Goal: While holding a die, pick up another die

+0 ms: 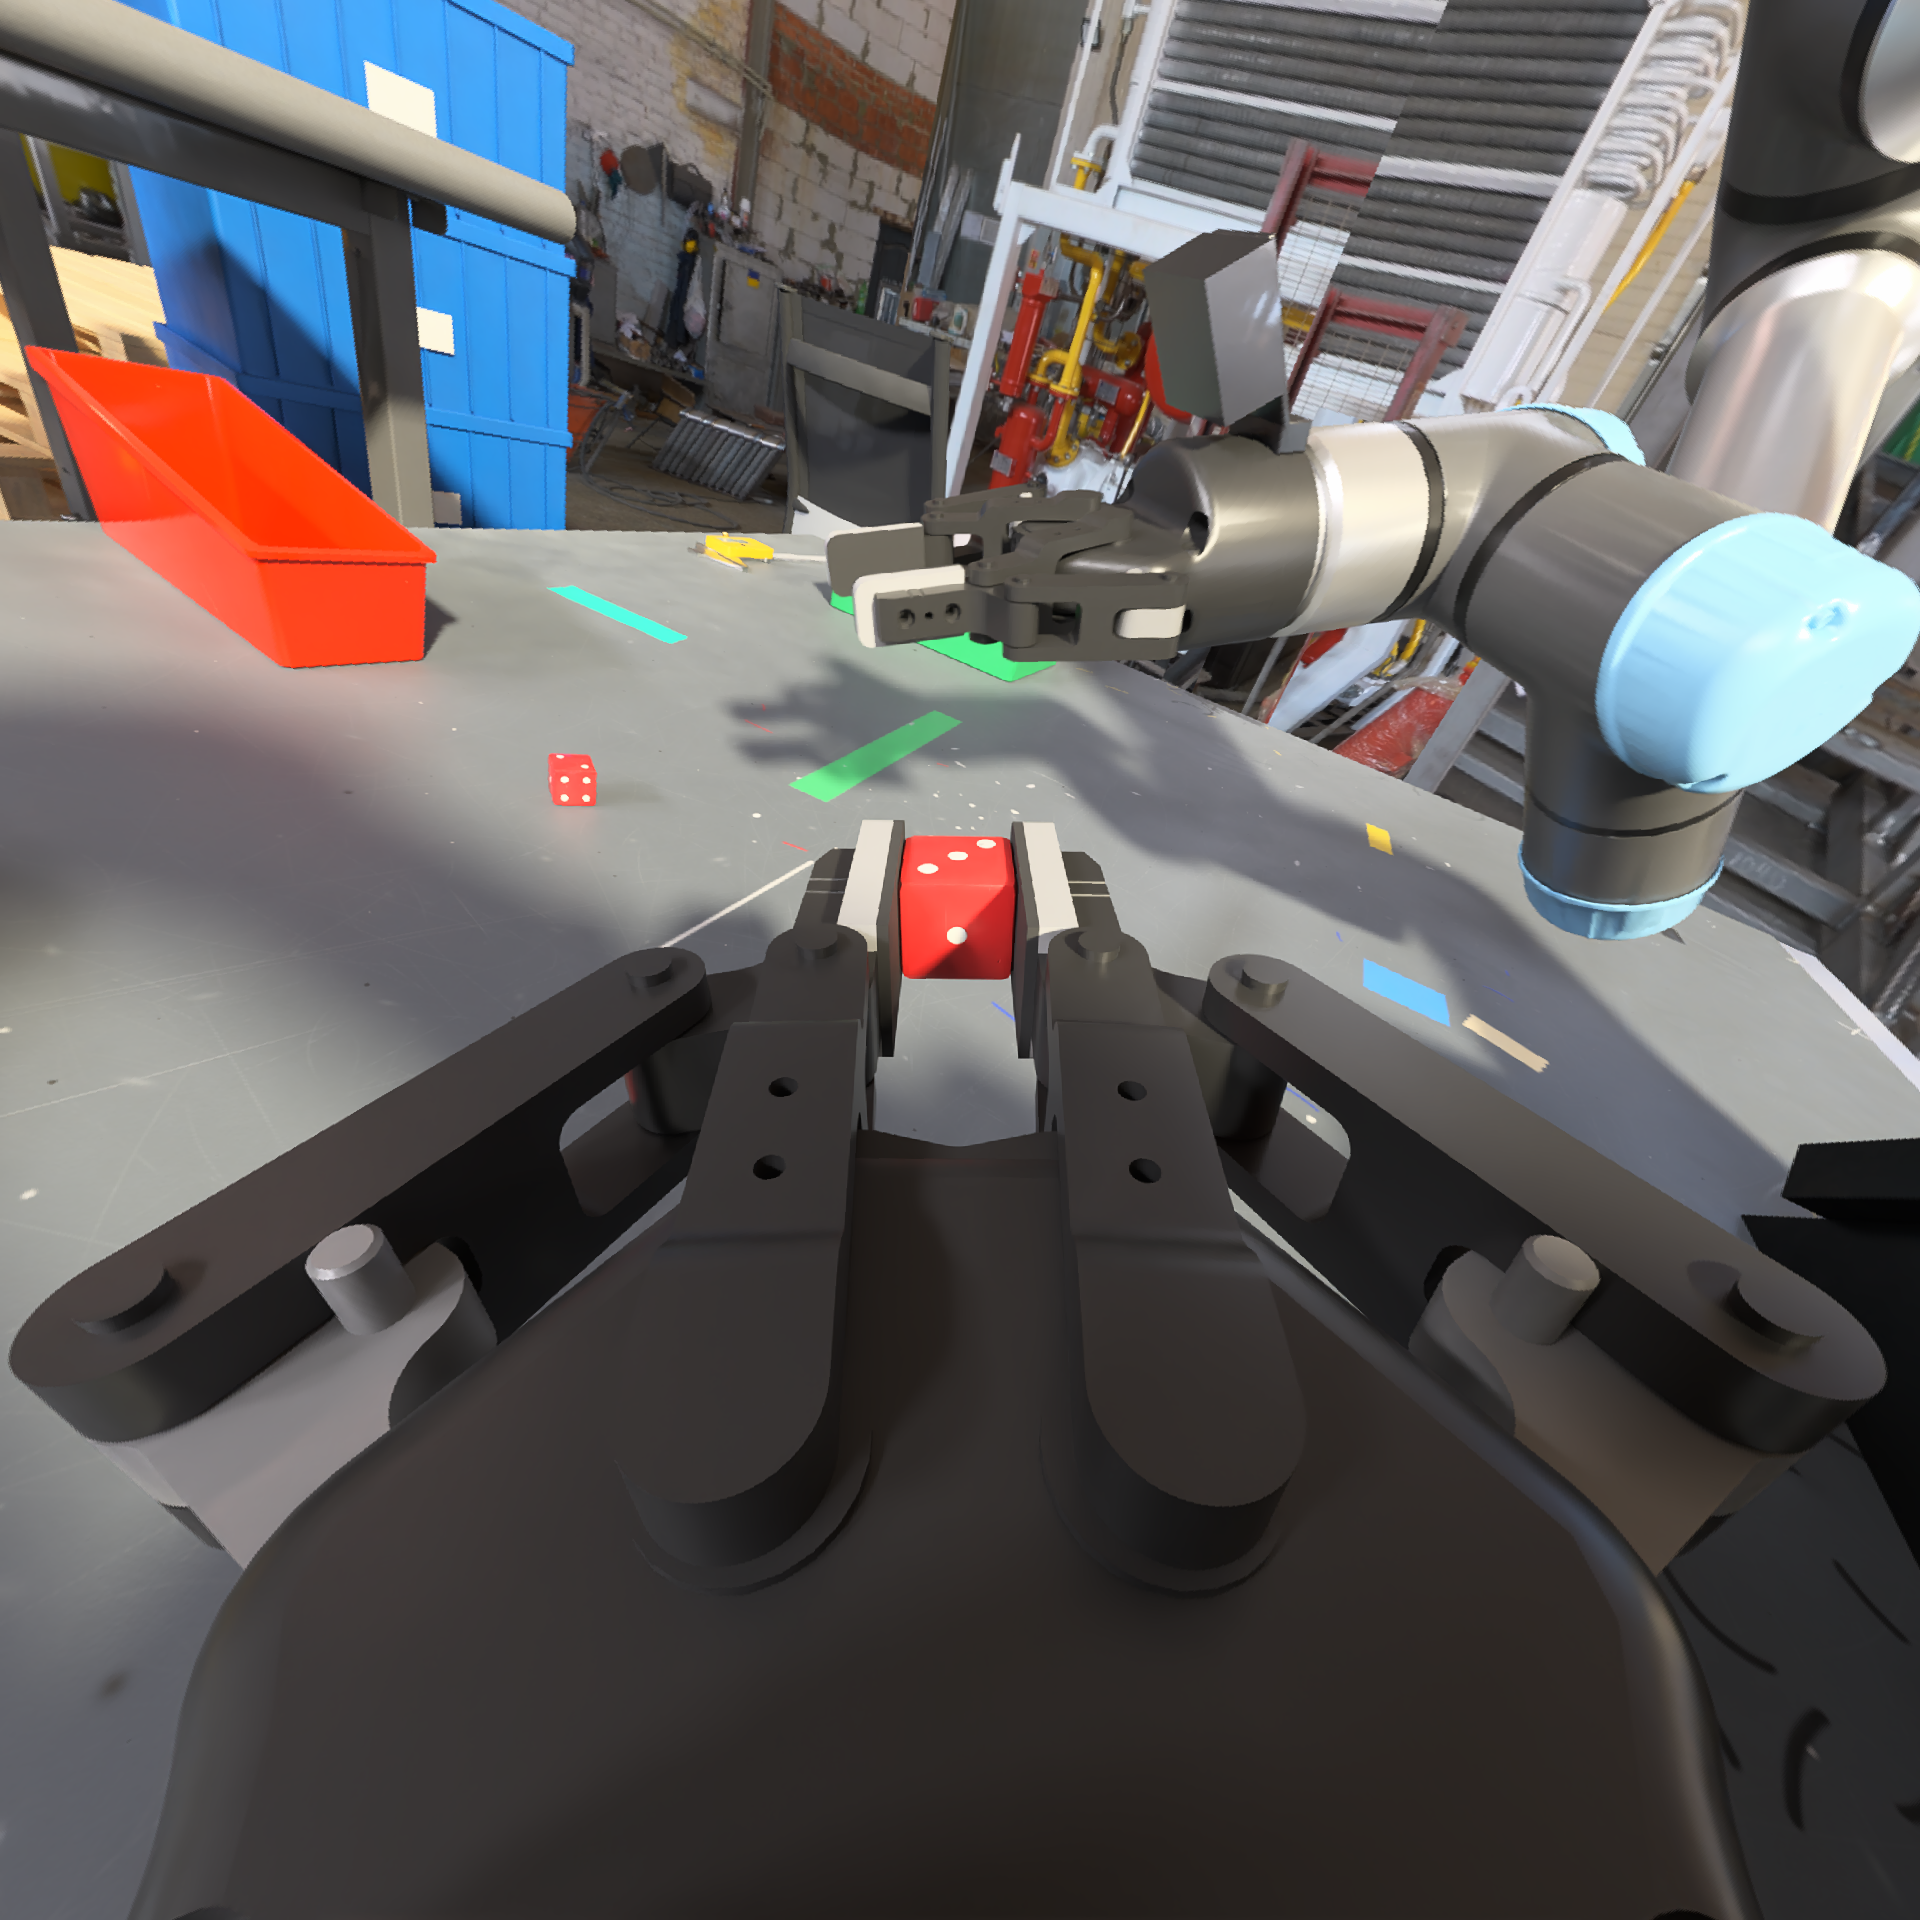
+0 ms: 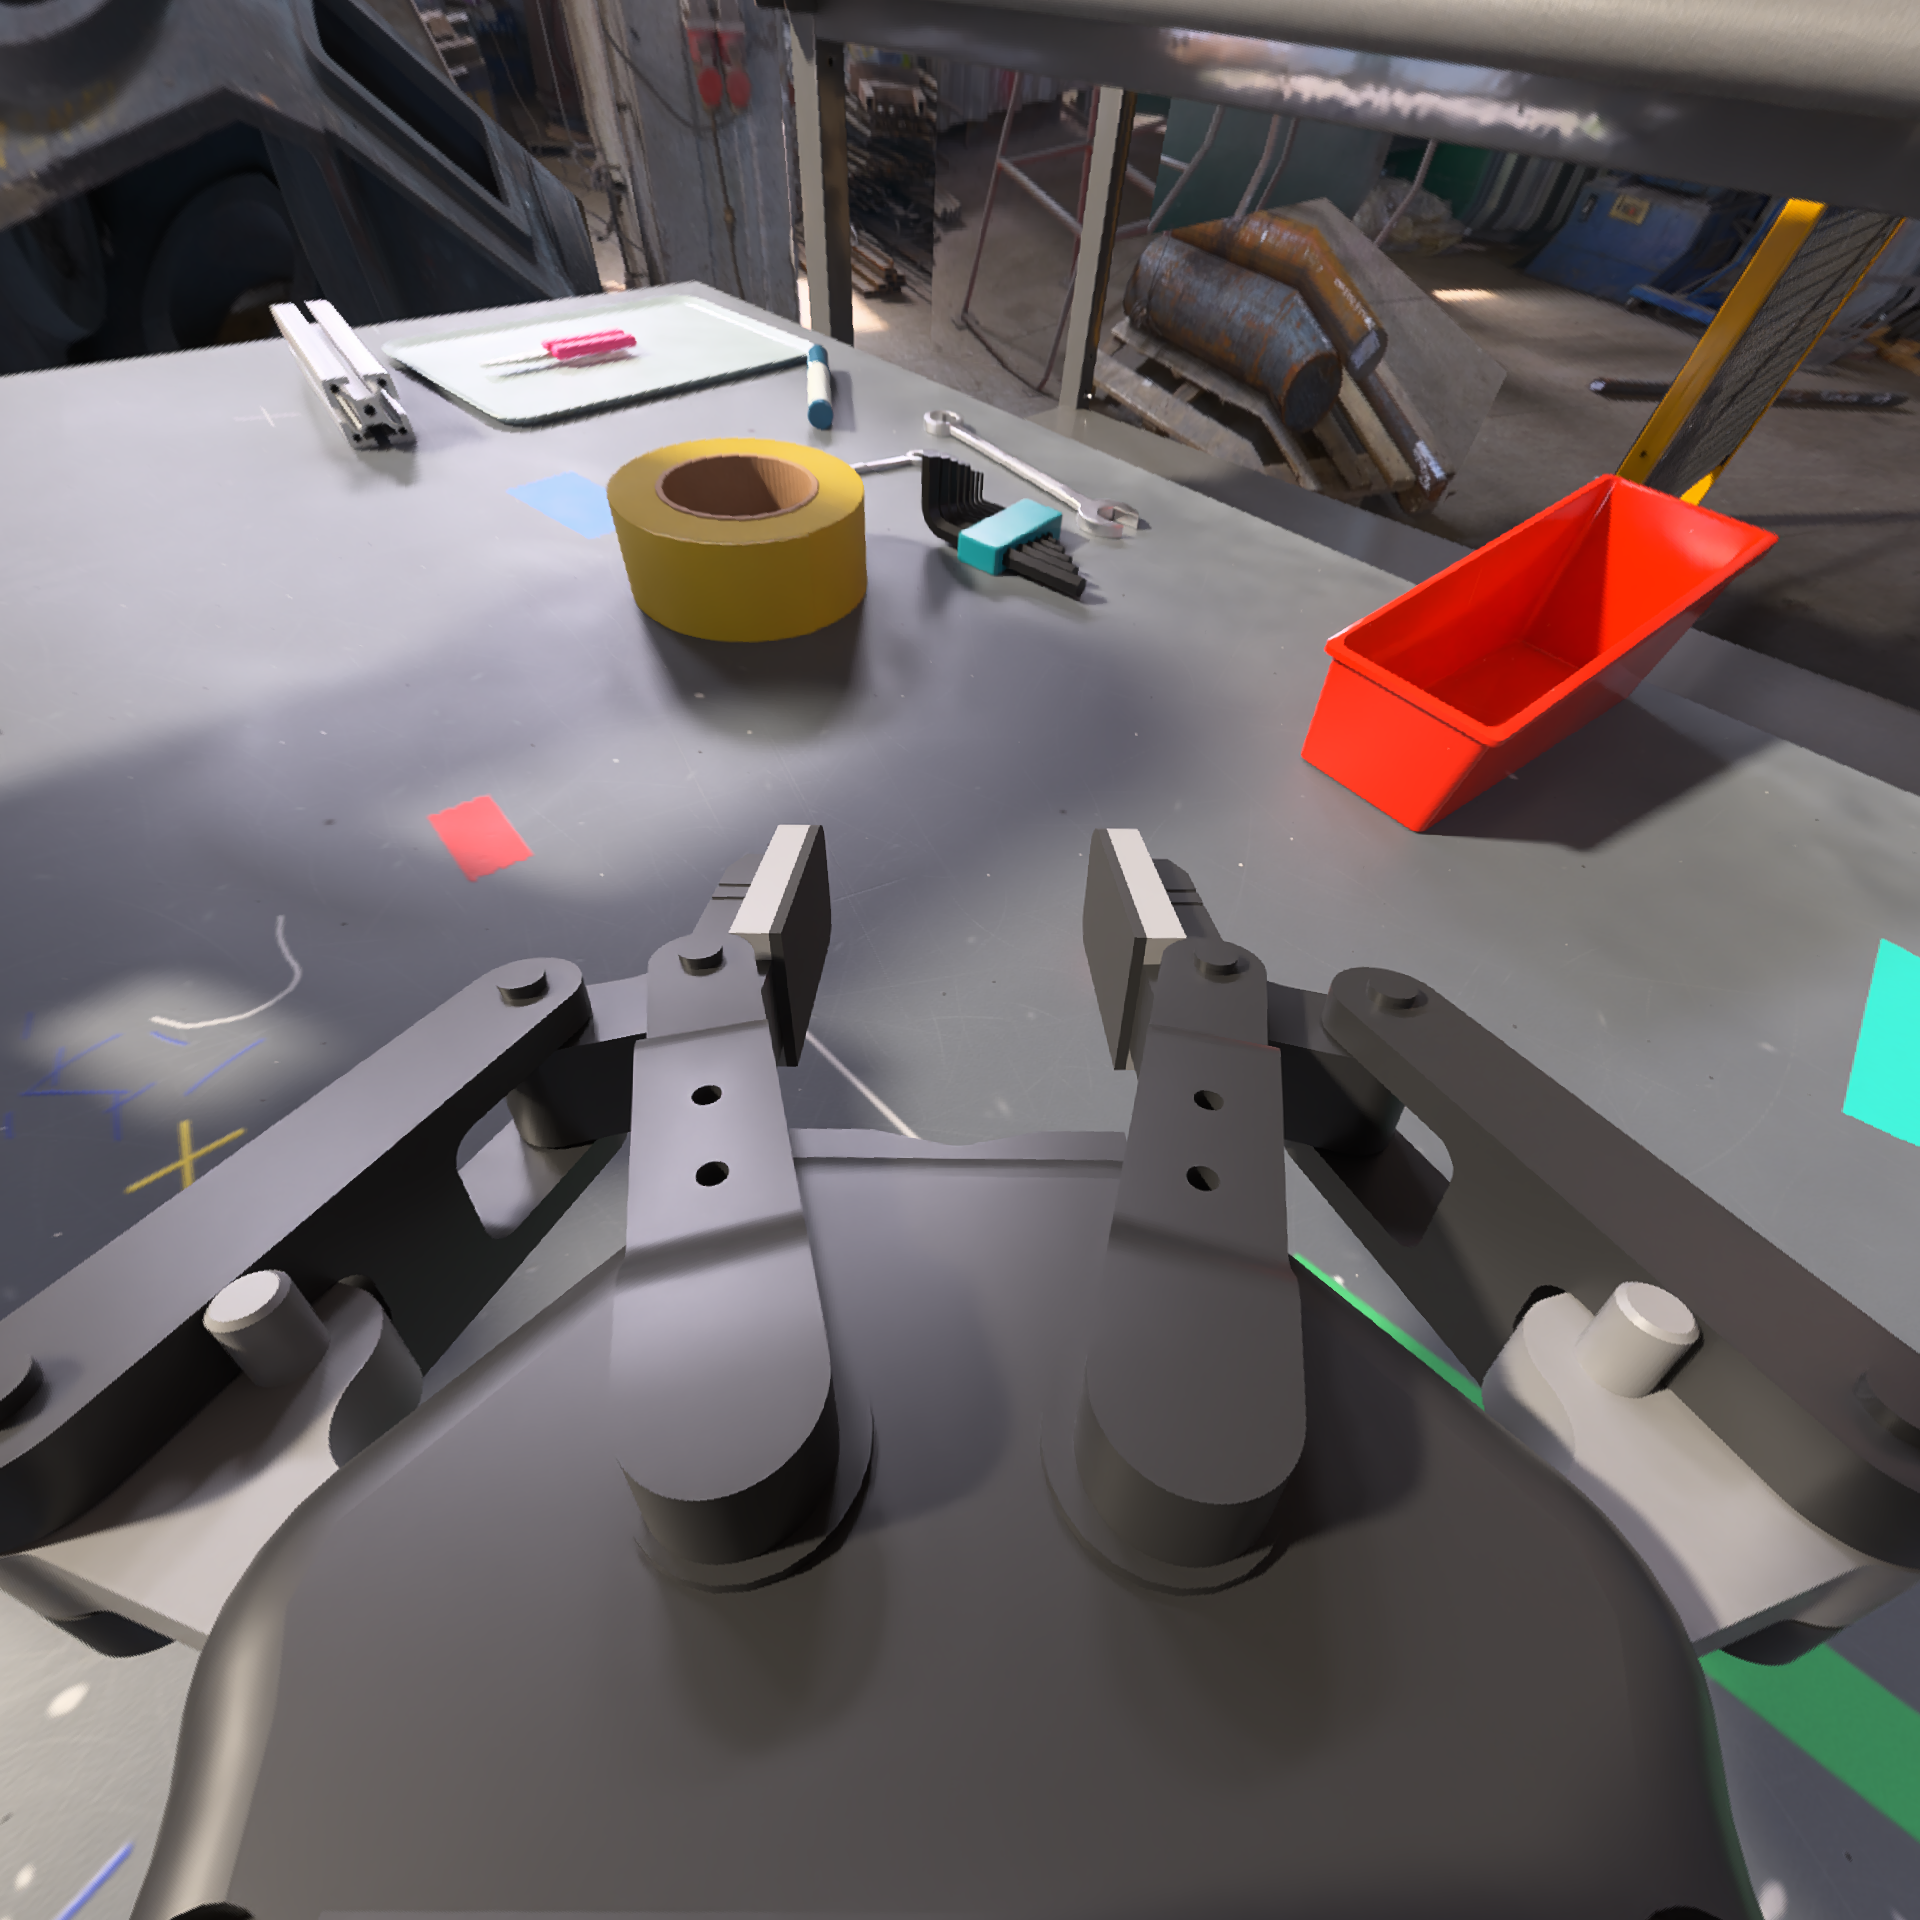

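A: Two dice on show, and one is already claimed. Left gripper (image 1: 956,883) has its pale pads pressed flat against both sides of a red die (image 1: 956,909), held clear above the grey table (image 1: 312,987). Three pips on the top face, one on the face toward the camera.

B: And the second die (image 1: 571,779)? Sitting alone on the tabletop, well off to the left of the held one and farther out, with nothing touching it.

A: Now look across. Right gripper (image 1: 883,592) hangs above the table in the left wrist view, lying roughly level, fingers aimed toward the red bin (image 1: 260,520), over a green patch (image 1: 987,655).

B: From its own camera that right gripper (image 2: 956,914) shows a wide gap between the pads, nothing in there at all, just bare table beyond.

A: So one hand full, one hand spread and empty. The loose die doesn't appear in the right wrist view.

B: Plenty else does, though. A yellow tape roll (image 2: 738,540) dead ahead, a set of hex keys (image 2: 997,530) in a teal holder just beside it, a wrench (image 2: 1039,468) behind those.

A: Farther back, a pale tray (image 2: 727,343) with a pink item (image 2: 587,345) on it, a marker (image 2: 821,384) at its edge, an aluminium rail (image 2: 343,374) to the left.

B: And the red bin (image 2: 1507,644) again, off to the right.
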Tool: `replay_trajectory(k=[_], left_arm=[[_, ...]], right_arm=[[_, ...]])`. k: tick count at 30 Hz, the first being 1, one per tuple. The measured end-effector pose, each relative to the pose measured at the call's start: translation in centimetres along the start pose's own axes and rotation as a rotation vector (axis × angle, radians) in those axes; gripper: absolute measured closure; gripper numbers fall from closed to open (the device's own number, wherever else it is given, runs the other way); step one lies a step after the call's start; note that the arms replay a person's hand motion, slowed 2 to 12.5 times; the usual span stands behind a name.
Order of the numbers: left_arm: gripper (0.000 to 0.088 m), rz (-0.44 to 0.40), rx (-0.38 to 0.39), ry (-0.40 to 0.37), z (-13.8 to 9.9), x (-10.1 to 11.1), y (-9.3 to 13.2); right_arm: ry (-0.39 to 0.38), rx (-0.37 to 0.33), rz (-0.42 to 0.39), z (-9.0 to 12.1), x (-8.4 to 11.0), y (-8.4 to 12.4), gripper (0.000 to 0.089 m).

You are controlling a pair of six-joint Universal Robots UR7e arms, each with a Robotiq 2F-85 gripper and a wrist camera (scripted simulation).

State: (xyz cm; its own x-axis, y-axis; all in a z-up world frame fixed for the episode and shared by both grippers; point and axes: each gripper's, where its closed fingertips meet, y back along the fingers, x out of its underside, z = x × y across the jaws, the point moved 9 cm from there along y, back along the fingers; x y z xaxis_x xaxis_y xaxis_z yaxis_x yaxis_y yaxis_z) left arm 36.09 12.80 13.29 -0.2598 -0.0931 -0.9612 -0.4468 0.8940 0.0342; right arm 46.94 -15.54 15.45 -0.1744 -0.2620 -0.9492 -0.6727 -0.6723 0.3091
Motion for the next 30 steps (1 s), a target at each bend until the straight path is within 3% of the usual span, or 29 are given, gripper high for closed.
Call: replay_trajectory(k=[14,30], left_arm=[[0.0703,-0.004,-0.009,0.008,0.3,0.0,0.3],[0.0703,-0.007,-0.008,0.020,0.4,0.0,0.6]], right_arm=[[0.032,0.035,0.078,-1.8,1.9,-3.9,0.0425],[0.098,0.057,0.107,-3.6,3.4,-6.5,0.0431]])
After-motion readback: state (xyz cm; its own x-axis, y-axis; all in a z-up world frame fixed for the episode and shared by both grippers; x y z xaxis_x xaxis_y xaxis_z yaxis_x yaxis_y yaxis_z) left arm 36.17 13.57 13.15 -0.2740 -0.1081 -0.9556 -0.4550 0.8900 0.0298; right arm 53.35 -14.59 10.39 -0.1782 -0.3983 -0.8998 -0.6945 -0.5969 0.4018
